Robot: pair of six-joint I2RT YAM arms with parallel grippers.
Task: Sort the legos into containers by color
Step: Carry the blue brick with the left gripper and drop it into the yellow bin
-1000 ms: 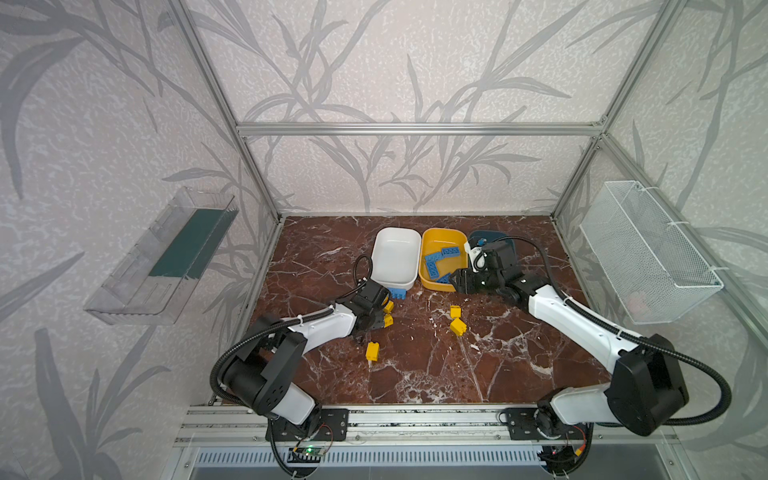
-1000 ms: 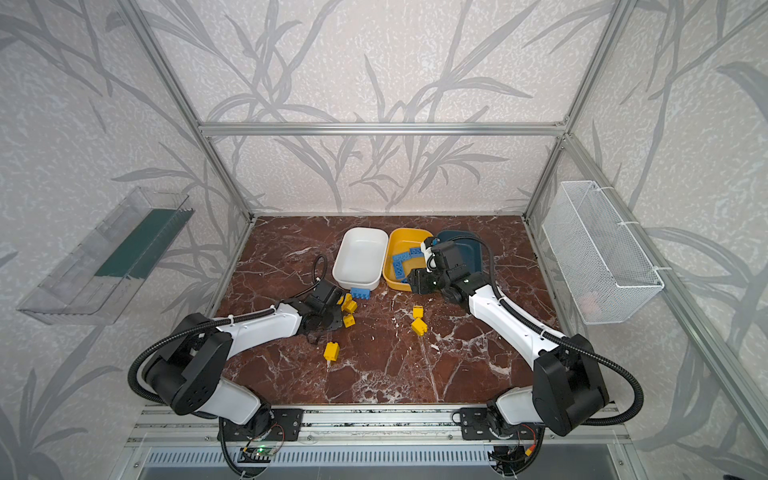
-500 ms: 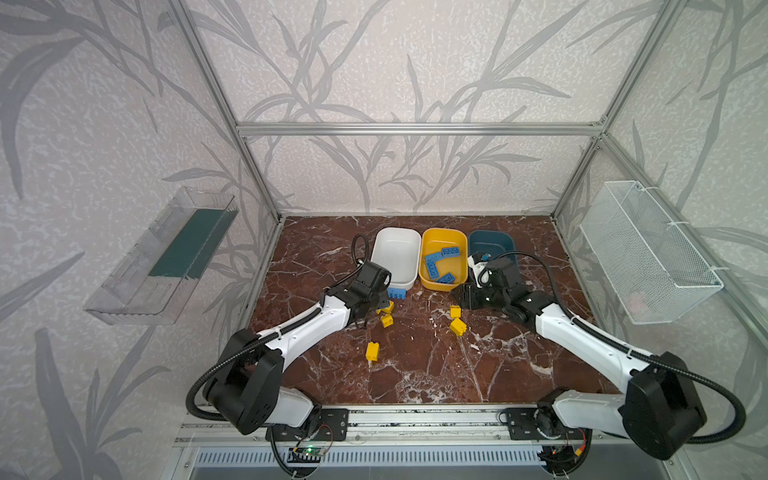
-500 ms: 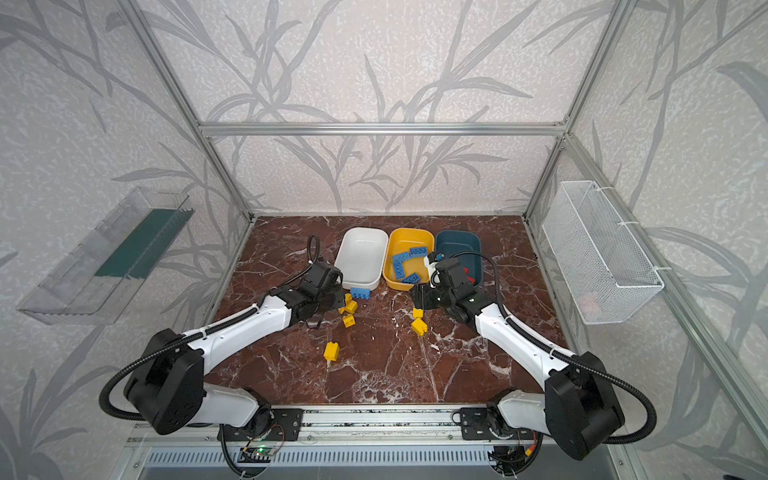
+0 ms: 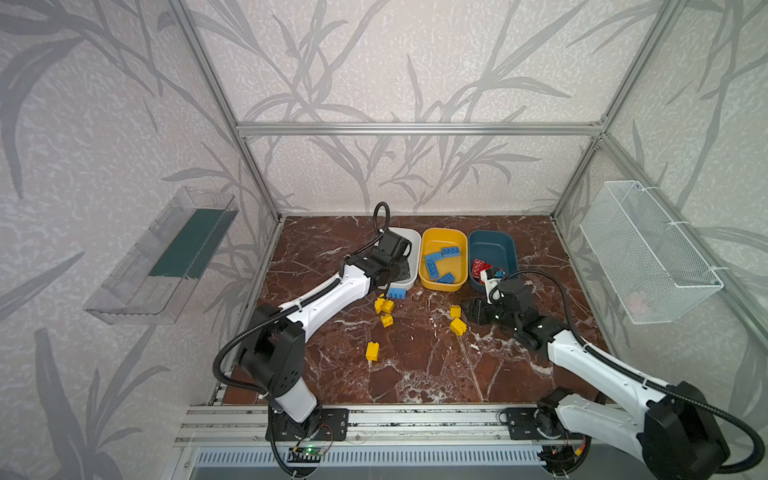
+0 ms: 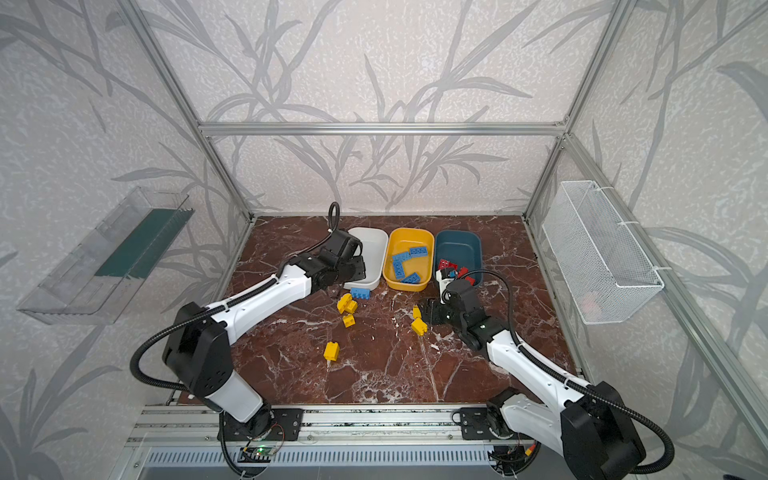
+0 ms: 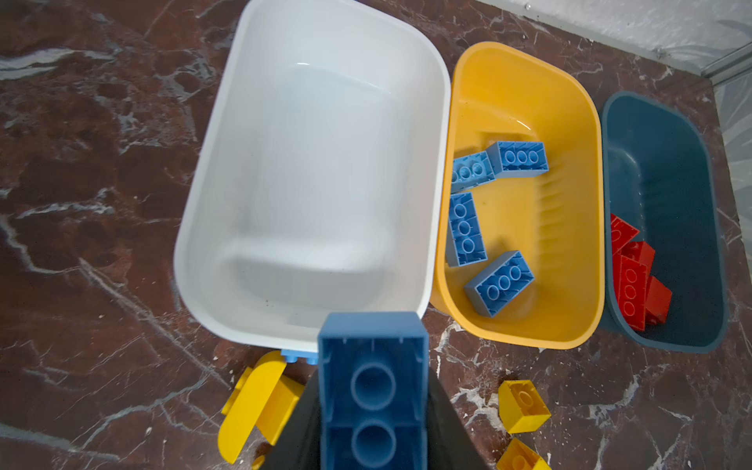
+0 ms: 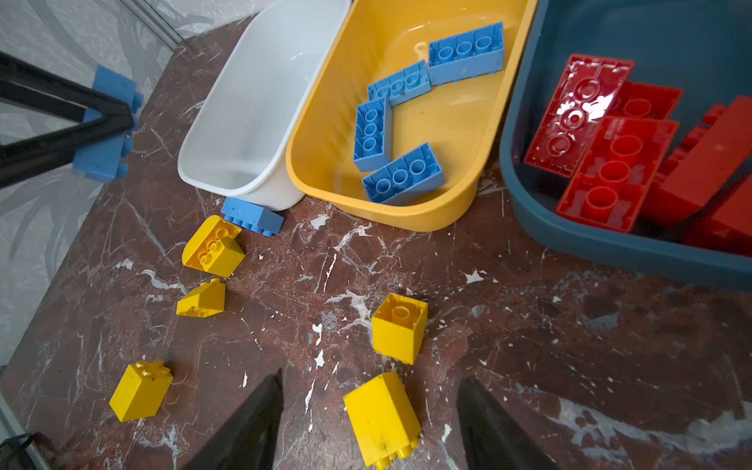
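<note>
Three shallow plastic tubs (image 5: 444, 286) stand in a row on my marbled surface (image 5: 415, 374). I count four long blue bricks (image 7: 500, 283) in the yellow tub (image 7: 569, 203), a heap of red bricks (image 7: 630, 285) in the teal tub (image 7: 659, 162), one loose blue brick (image 8: 252, 215) at the foot of the white tub (image 7: 309, 171), and yellow chunky blocks (image 8: 398, 325) at five spots. My left claw (image 7: 373, 382) pinches a held blue brick (image 7: 372, 407), long axis toward the white rim; only its wrist view shows the hollow underside. My right claw (image 8: 370, 376) hangs spread over a toppled yellow block (image 8: 382, 419).

Clear tray (image 5: 162, 257) L wall; wire basket (image 5: 648, 249) R wall; marble floor (image 5: 415, 374).
</note>
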